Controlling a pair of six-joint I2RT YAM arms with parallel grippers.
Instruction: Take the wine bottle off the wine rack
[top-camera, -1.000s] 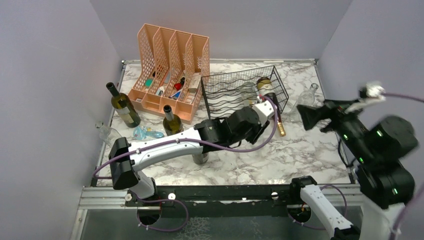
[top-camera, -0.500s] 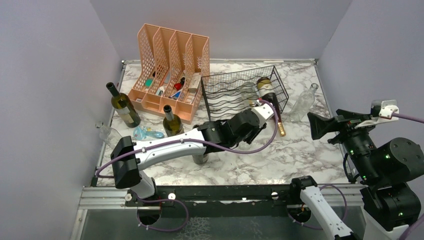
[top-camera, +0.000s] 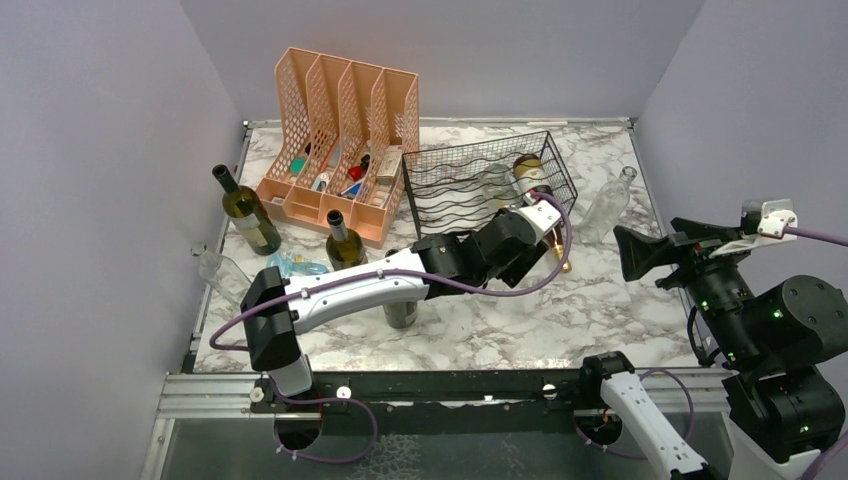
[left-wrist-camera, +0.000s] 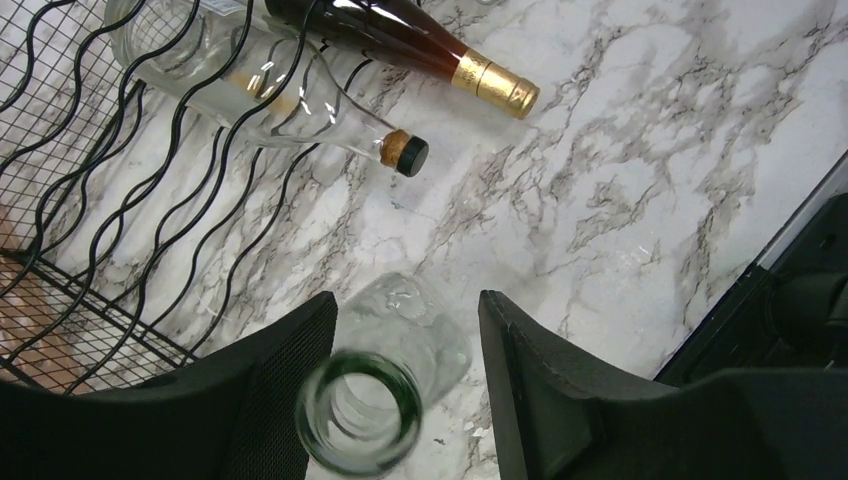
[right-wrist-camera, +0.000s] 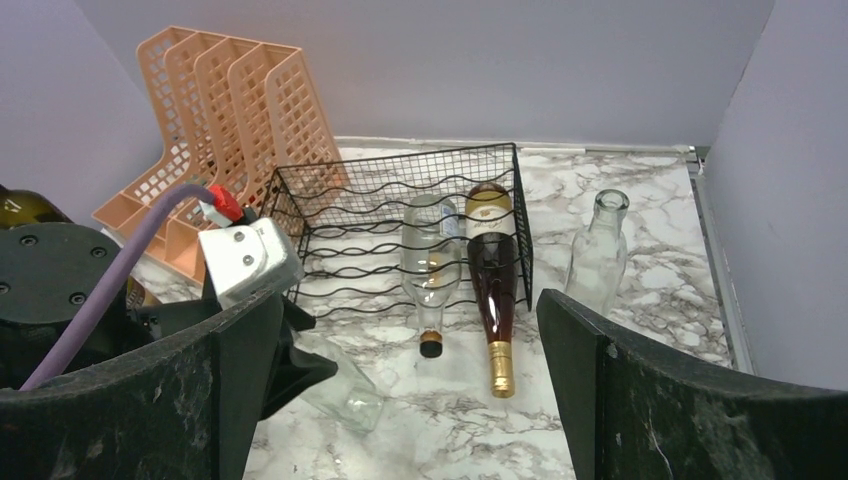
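The black wire wine rack (top-camera: 450, 190) stands at the back middle of the table and also shows in the right wrist view (right-wrist-camera: 350, 200). A dark wine bottle with a gold foil neck (top-camera: 545, 215) (left-wrist-camera: 400, 30) (right-wrist-camera: 492, 290) lies on its right side, neck poking out the front. A clear corked bottle (left-wrist-camera: 260, 90) (right-wrist-camera: 430, 265) lies beside it. My left gripper (left-wrist-camera: 408, 300) (top-camera: 530, 262) hovers just in front of the rack, open. A tilted clear bottle (left-wrist-camera: 420, 320) (right-wrist-camera: 350, 390) sits between its fingers, against the left one. My right gripper (top-camera: 640, 252) is open, raised at the right.
A peach file organiser (top-camera: 340, 140) stands left of the rack. Two green bottles (top-camera: 245, 210) (top-camera: 343, 240) stand upright at the left, another bottle (top-camera: 400, 313) under my left arm. A clear bottle (top-camera: 608, 205) stands right of the rack. Purple walls enclose the table.
My left gripper has opened wider at the rack's front. My right arm has shifted slightly at the right.
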